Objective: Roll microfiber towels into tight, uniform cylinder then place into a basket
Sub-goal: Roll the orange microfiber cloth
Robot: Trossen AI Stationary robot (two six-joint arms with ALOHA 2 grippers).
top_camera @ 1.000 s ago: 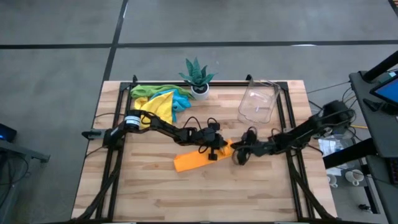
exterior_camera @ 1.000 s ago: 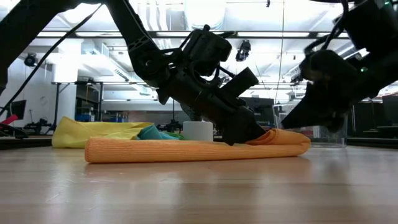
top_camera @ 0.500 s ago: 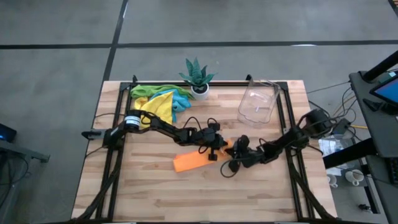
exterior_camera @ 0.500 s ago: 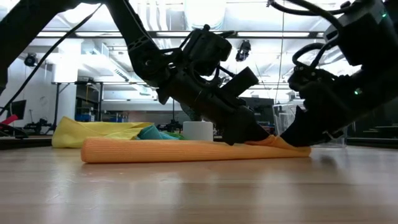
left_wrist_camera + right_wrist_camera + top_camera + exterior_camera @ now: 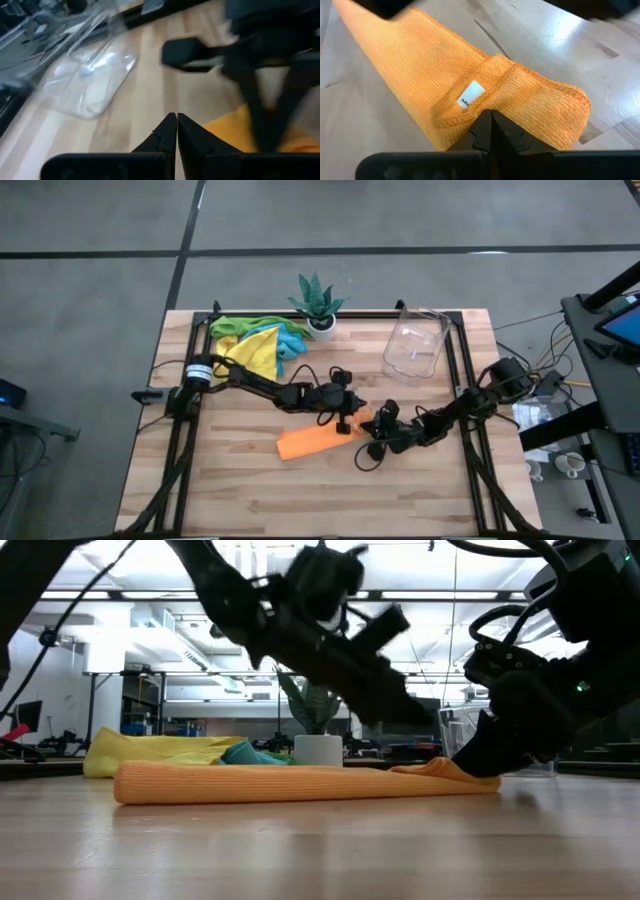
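An orange microfiber towel [image 5: 312,441] lies in a long loose roll at the table's middle. Its right end [image 5: 520,95] is flattened and shows a white label [image 5: 470,94]. My right gripper [image 5: 490,118] is shut with its tips on that end; the low view shows it as the right gripper [image 5: 478,762]. Above the towel, clear of it, my left gripper [image 5: 410,712] is shut on nothing; the left wrist view shows its tips [image 5: 176,120] together. The clear basket [image 5: 416,345] stands at the far right. My right gripper presses its shut fingertips [image 5: 472,766] on the towel's right end, at the hemmed edge [image 5: 506,131] beside the label. The fingers slant down from the table's right side. The towel lies flat on the table under them.
A heap of yellow, green and blue towels [image 5: 255,340] lies at the far left. A spiky plant in a white pot [image 5: 319,305] stands at the far edge. Black frame rails [image 5: 462,370] run along both sides, and cables trail off the arms.
My left gripper has risen off the orange towel, still shut. My right gripper has come down and toward the table's left onto the towel's right end, which was rounded and now lies flattened under it.
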